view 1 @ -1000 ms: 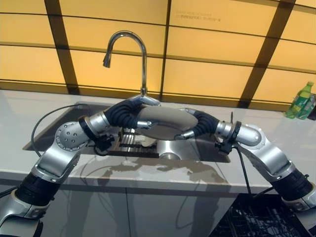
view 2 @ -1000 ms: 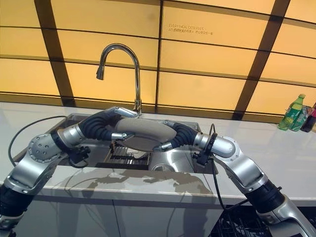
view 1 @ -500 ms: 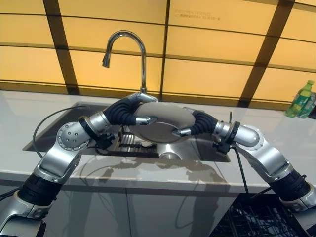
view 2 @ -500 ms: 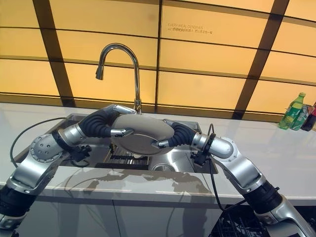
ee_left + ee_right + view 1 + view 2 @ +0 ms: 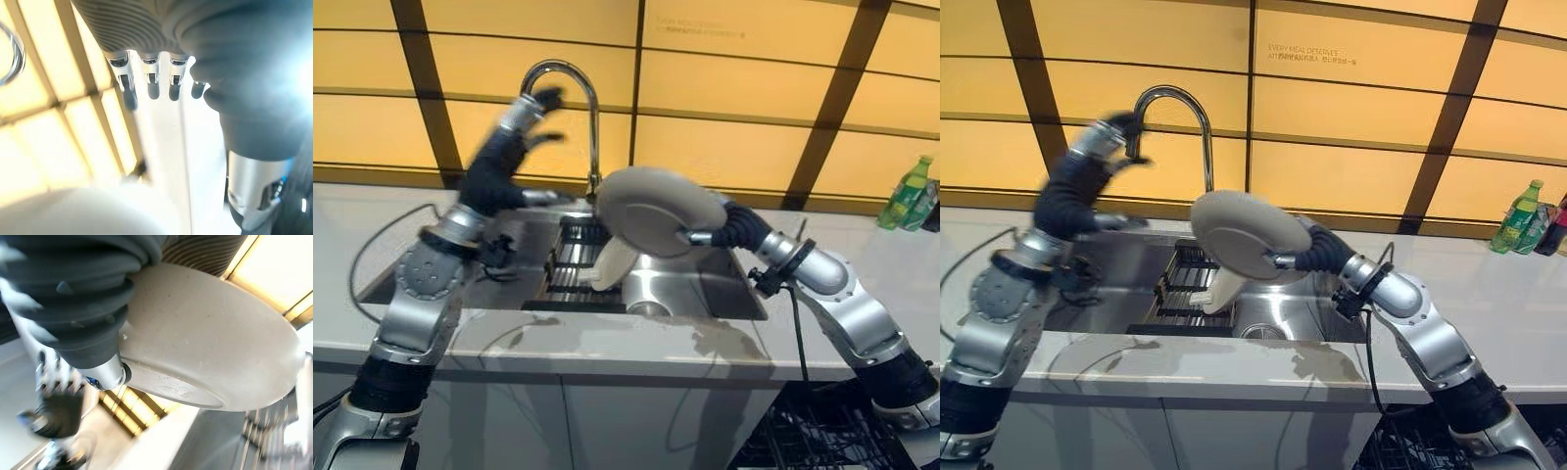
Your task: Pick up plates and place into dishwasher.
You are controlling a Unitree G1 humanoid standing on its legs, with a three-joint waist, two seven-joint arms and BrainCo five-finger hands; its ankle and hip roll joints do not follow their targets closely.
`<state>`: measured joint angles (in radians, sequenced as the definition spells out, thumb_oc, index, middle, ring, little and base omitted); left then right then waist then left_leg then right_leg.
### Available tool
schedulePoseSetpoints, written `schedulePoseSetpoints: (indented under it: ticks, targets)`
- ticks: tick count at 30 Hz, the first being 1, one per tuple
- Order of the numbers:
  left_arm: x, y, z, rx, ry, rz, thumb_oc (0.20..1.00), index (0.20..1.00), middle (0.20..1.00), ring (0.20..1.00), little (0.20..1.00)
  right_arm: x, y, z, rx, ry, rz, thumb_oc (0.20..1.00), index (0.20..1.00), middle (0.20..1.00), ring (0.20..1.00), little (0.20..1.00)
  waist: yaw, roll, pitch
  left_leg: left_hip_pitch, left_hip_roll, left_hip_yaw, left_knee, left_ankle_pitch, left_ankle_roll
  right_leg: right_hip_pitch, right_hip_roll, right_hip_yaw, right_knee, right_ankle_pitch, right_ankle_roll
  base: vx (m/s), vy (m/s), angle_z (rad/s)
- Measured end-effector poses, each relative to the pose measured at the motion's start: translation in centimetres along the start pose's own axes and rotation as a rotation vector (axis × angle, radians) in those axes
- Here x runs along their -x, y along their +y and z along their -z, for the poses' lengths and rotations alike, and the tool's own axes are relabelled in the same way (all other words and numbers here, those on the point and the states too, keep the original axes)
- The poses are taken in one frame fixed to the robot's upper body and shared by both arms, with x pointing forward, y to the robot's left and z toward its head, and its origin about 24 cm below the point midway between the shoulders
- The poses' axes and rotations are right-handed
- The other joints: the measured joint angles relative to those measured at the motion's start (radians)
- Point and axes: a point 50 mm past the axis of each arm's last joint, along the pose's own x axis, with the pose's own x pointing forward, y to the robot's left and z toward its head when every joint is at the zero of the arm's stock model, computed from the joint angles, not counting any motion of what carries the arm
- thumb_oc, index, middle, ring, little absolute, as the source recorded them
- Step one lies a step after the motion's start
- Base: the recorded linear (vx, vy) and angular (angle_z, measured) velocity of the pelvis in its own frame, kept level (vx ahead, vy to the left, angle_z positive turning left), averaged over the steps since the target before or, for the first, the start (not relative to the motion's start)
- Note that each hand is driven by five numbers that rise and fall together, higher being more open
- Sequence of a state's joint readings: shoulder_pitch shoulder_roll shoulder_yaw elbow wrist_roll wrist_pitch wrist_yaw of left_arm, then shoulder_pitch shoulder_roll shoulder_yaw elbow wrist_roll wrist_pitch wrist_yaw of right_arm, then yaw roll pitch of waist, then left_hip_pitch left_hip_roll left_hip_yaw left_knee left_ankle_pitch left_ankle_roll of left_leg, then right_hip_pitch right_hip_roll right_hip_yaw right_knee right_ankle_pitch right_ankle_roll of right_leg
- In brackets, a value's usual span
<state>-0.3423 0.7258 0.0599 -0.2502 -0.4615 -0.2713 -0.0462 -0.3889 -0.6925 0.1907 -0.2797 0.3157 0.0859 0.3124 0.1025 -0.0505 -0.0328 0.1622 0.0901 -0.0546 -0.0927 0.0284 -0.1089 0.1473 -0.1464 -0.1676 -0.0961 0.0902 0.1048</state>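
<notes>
A: Plate position?
B: Grey plate [image 5: 656, 211] tilted on edge above the sink [image 5: 705, 284], pinched at its right rim by the right hand [image 5: 720, 227], thumb curled over it

A: Left hand?
B: Left hand [image 5: 514, 137] raised by the faucet [image 5: 570, 83], fingers [image 5: 151, 83] spread straight, holding nothing. A second plate [image 5: 612, 264] leans in the sink rack [image 5: 570, 269]

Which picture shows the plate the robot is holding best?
The left eye view: the whole grey plate shows, tilted above the sink, gripped at its edge by the right hand. The right eye view shows it almost as well. The right wrist view shows its underside from very close. The left wrist view shows a pale blur, perhaps the plate.
</notes>
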Motion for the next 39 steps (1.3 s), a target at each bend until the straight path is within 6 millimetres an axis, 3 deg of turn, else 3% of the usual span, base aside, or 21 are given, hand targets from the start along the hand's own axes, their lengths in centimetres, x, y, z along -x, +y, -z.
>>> schedulePoseSetpoints:
  ticks: [8, 12, 16, 18, 21, 24, 29, 33, 35, 39]
  targets:
    - [0.5, 1.4, -0.2, -0.004, -0.006, -0.180, 1.000, 1.000, 1.000, 1.000, 1.000, 1.0, -2.4, -0.4, 0.042, 0.001, 0.161, 0.200, 0.200, 0.200, 0.200, 0.200, -0.039, 0.002, 0.001, 0.003, 0.006, 0.029, 0.000, -0.003, -0.004, -0.014, 0.007, 0.028, 0.000, 0.008, 0.003, 0.00, 0.011, -0.10]
    - [0.8, 1.6, -0.1, -0.003, 0.001, -0.207, 1.000, 1.000, 1.000, 1.000, 1.000, 2.9, -3.2, 1.0, 0.048, 0.074, 0.255, 0.200, 0.200, 0.200, 0.200, 0.200, -0.041, 0.003, 0.002, 0.018, 0.009, 0.057, -0.001, -0.009, -0.005, -0.023, 0.012, 0.056, 0.000, 0.010, 0.003, 0.01, 0.015, -0.21]
    - [1.6, 2.4, 0.0, -0.013, 0.019, -0.240, 1.000, 1.000, 1.000, 1.000, 1.000, 4.2, -3.6, 2.0, 0.054, 0.136, 0.324, 0.200, 0.200, 0.200, 0.200, 0.200, -0.066, 0.005, 0.005, 0.024, 0.013, 0.084, -0.001, -0.013, -0.009, -0.033, 0.020, 0.084, 0.000, 0.012, 0.004, 0.01, 0.007, -0.22]
    - [1.8, 2.5, 0.1, -0.006, 0.021, -0.252, 1.000, 1.000, 1.000, 1.000, 1.000, 4.8, -3.9, 2.3, 0.056, 0.148, 0.362, 0.200, 0.200, 0.200, 0.200, 0.200, -0.099, 0.003, 0.007, 0.034, 0.015, 0.096, -0.001, -0.015, -0.011, -0.043, 0.024, 0.105, 0.000, 0.016, 0.006, 0.01, 0.014, -0.24]
    - [2.0, 3.1, -0.1, -0.018, 0.017, -0.284, 1.000, 1.000, 1.000, 1.000, 1.000, 6.4, -4.3, 3.3, 0.069, 0.198, 0.452, 0.200, 0.200, 0.200, 0.200, 0.200, -0.119, 0.001, 0.014, 0.044, 0.015, 0.138, -0.002, -0.023, -0.007, -0.052, 0.028, 0.145, 0.000, 0.026, 0.007, 0.00, 0.013, -0.43]
    - [2.7, 3.6, 0.0, -0.034, 0.028, -0.312, 1.000, 1.000, 1.000, 1.000, 1.000, 9.3, -4.5, 4.9, 0.067, 0.294, 0.553, 0.200, 0.200, 0.200, 0.200, 0.200, -0.144, -0.001, 0.021, 0.058, 0.012, 0.177, -0.003, -0.034, -0.005, -0.061, 0.029, 0.180, 0.000, 0.027, 0.007, 0.02, 0.005, -0.40]
    - [4.2, 6.2, 0.2, -0.093, 0.056, -0.441, 1.000, 1.000, 1.000, 1.000, 1.000, 13.5, -4.5, 7.1, 0.051, 0.447, 0.663, 0.200, 0.200, 0.200, 0.200, 0.200, -0.192, 0.002, 0.027, 0.079, 0.012, 0.235, -0.003, -0.050, -0.005, -0.074, 0.028, 0.192, 0.000, 0.032, 0.008, -0.01, -0.033, -0.32]
    - [5.4, 7.6, 0.8, -0.124, 0.101, -0.512, 1.000, 1.000, 1.000, 1.000, 1.000, 15.2, -4.4, 8.4, 0.020, 0.517, 0.711, 0.200, 0.200, 0.200, 0.200, 0.200, -0.203, 0.008, 0.037, 0.097, 0.010, 0.292, -0.002, -0.058, -0.010, -0.092, 0.027, 0.185, 0.001, 0.060, 0.009, -0.05, -0.078, -0.41]
    - [5.7, 7.9, 1.0, -0.132, 0.107, -0.532, 1.000, 1.000, 1.000, 1.000, 1.000, 15.9, -4.1, 9.6, -0.009, 0.562, 0.730, 0.200, 0.200, 0.200, 0.200, 0.200, -0.179, 0.008, 0.048, 0.108, 0.011, 0.329, -0.003, -0.067, -0.013, -0.105, 0.027, 0.170, 0.000, 0.062, 0.005, -0.01, -0.056, -0.50]
    - [6.0, 8.0, 1.3, -0.135, 0.120, -0.541, 1.000, 1.000, 1.000, 1.000, 1.000, 17.1, -3.6, 11.2, -0.049, 0.649, 0.763, 0.200, 0.200, 0.200, 0.200, 0.200, -0.197, 0.007, 0.053, 0.108, 0.010, 0.332, -0.002, -0.072, -0.013, -0.109, 0.027, 0.164, 0.005, 0.074, 0.005, 0.00, -0.018, -0.07]
